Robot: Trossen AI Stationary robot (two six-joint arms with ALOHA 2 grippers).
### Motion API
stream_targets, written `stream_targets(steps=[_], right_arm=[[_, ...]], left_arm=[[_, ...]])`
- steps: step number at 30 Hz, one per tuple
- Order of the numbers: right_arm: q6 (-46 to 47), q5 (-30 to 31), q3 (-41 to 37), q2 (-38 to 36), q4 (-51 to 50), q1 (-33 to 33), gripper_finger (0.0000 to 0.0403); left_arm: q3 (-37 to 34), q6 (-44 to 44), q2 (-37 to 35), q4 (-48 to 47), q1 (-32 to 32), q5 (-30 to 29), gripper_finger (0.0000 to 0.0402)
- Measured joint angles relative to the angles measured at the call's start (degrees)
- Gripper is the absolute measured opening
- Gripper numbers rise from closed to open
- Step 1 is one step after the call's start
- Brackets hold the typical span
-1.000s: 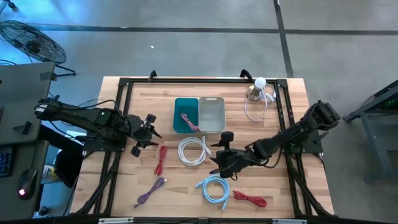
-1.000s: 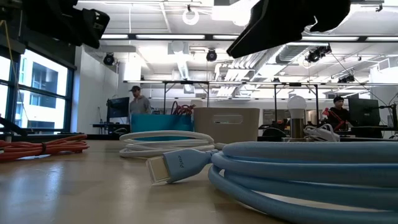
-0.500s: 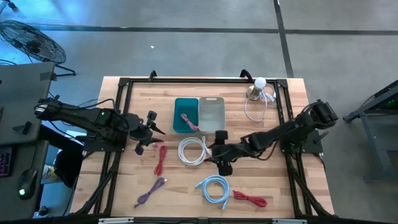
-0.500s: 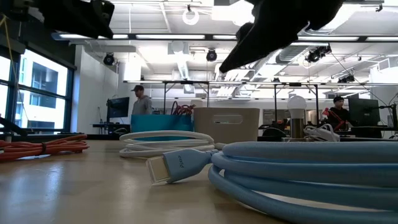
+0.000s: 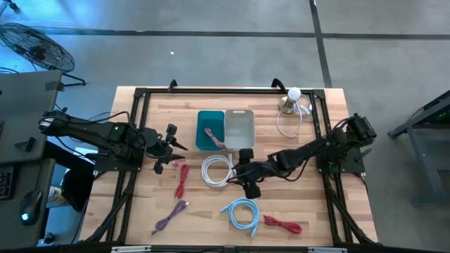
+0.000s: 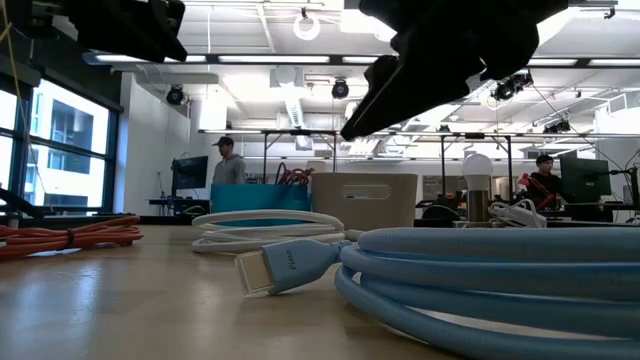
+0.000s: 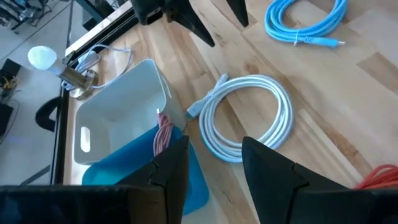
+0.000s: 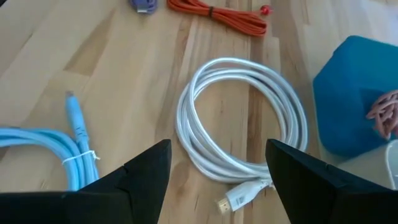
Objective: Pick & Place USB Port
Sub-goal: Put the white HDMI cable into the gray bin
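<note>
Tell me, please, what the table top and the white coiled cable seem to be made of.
Table top: looks like pale wood with a matte finish; plank seams and grain show. White coiled cable: probably smooth plastic or rubber sheathing with a slight sheen; it bends into loops.

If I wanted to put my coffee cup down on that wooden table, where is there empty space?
Bare wood lies along the far edge, left of the small lamp with the round white bulb, behind the teal bin and white bin. The near left corner, beside the purple cable, is free too. The middle is crowded: coiled white cable, light blue cable, right gripper.
</note>
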Motion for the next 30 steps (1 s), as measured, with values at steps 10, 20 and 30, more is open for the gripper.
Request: stream_targets(steps=[10, 20, 30], right_arm=[[0.14, 0.07, 0.00, 0.02, 1.55, 0.66, 0.0254], [0.17, -0.08, 0.00, 0.02, 2.60, 0.66, 0.0254], [0.63, -0.45, 0.00, 0.02, 2.93, 0.66, 0.0254]], left_arm=[[-7.97, -1.49, 1.87, 6.49, 0.00, 3.64, 0.0144], [-10.04, 11.04, 16.12, 16.29, -2.32, 8.24, 0.0144], [-3.69, 19.86, 27.87, 16.33, -4.09, 4.23, 0.0144]])
